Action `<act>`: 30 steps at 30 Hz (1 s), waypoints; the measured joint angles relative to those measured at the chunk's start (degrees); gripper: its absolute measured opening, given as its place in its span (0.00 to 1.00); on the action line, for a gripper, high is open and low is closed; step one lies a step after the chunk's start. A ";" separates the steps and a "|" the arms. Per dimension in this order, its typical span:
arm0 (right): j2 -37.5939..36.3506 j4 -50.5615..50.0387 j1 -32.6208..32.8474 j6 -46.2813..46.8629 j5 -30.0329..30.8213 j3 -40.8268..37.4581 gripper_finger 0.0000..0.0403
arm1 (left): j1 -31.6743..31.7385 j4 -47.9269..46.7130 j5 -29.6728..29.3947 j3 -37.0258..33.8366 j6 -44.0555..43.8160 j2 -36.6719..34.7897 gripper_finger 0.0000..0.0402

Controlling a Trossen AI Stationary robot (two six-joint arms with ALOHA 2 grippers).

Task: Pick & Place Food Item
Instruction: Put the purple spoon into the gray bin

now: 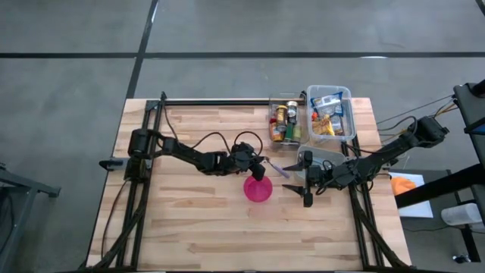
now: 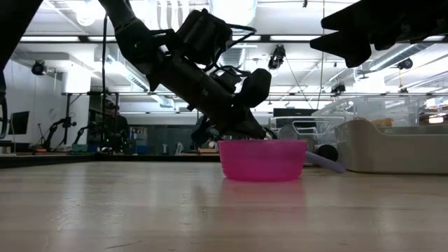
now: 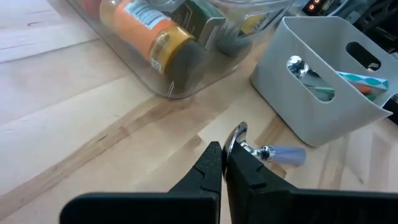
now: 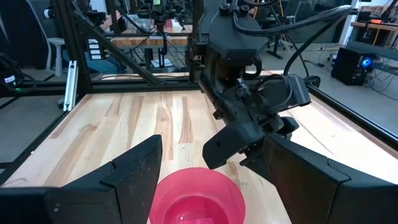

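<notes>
On the pale wooden slatted table (image 1: 189, 227), the left gripper (image 3: 224, 163) hangs low just behind the round pink plastic bowl (image 1: 258, 189), its two dark fingers pressed together and pinching the metal end of a utensil with a lavender handle (image 3: 283, 154), which slants down to the tabletop beside the bowl. The right gripper (image 1: 307, 196) hovers just to the bowl's right, its fingers spread wide and holding nothing. Behind the bowl stand a clear plastic bin of spice jars and bottles (image 1: 284, 121), a small grey utensil caddy (image 3: 323, 93) and a clear tub of packaged food items (image 1: 330, 112), all near the table's far right corner.
</notes>
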 joint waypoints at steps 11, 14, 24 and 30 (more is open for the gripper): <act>0.00 0.00 0.00 -0.02 0.01 -0.01 0.68 | 0.68 -7.17 1.26 0.02 -8.52 -0.07 0.00; 0.00 0.00 0.00 0.00 0.02 0.00 0.68 | 1.07 -9.13 1.83 0.02 -10.75 -0.08 0.00; 0.00 0.00 -0.01 0.00 0.02 0.00 0.68 | 1.26 -9.92 3.07 0.02 -10.64 -0.11 0.00; 0.00 0.00 -0.02 0.00 0.00 0.00 0.68 | 1.36 -11.14 4.04 -0.07 -9.99 0.02 0.08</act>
